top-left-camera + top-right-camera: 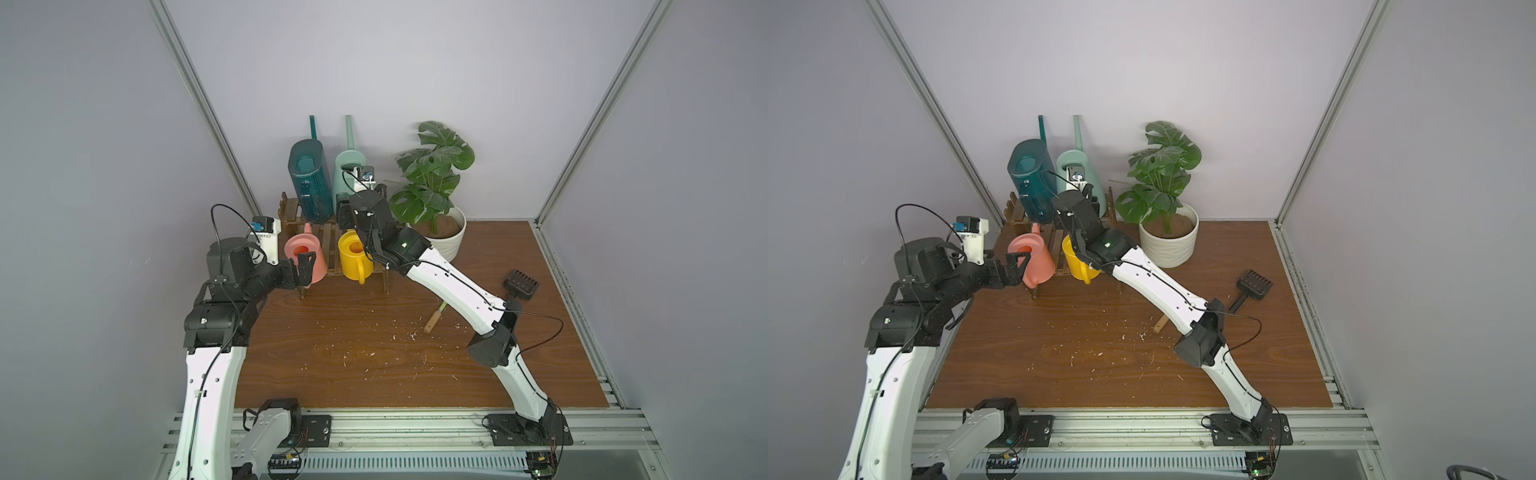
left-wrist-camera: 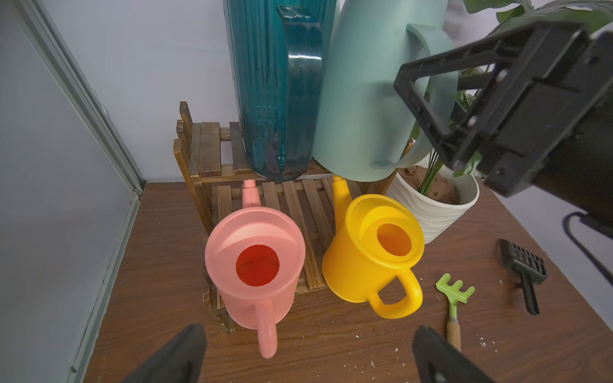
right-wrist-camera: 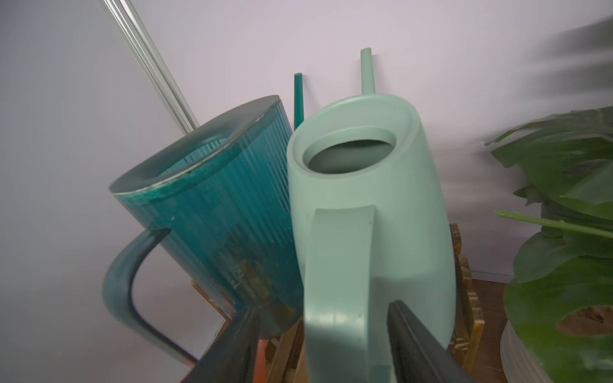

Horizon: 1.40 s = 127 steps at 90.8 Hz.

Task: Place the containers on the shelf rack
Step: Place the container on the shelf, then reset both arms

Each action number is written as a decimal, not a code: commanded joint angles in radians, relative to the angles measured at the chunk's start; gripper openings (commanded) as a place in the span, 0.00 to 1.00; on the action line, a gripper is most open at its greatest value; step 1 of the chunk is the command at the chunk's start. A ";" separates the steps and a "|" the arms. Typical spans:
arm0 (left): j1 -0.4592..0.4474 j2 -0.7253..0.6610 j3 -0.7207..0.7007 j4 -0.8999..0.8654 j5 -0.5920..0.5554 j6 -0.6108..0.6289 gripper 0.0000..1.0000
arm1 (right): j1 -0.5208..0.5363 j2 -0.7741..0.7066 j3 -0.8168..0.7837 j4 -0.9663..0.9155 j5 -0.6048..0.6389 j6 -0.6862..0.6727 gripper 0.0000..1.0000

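Right gripper: fingers parted astride the handle of the mint-green can, not clamping | left gripper: wide, empty | shelf rack: mint-green can and teal can above, pink can and yellow can below | risk: on withdrawal a finger may snag the handle and topple the can.

4 watering cans, 1 rack, 1 potted plant, 2 garden tools, 2 hands.
Cans: 1 pink can, 1 yellow can, 1 dark teal can, 1 mint-green can; tools: 1 green rake, 1 black scoop; hands: 1 left hand, 1 right hand; plus 1 counter.
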 commanded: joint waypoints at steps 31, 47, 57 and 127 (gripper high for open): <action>0.011 -0.025 -0.045 0.013 -0.014 0.035 1.00 | 0.047 -0.415 -0.532 0.222 0.126 -0.053 0.71; 0.012 -0.057 -0.120 0.019 -0.010 0.073 1.00 | 0.047 -0.746 -1.025 0.421 0.201 -0.055 0.74; 0.012 -0.088 -0.201 0.063 0.000 0.095 1.00 | 0.042 -0.938 -1.278 0.464 0.290 -0.060 0.79; 0.012 -0.444 -0.999 0.864 -0.133 0.008 1.00 | -0.352 -1.557 -2.214 0.701 0.273 -0.173 0.99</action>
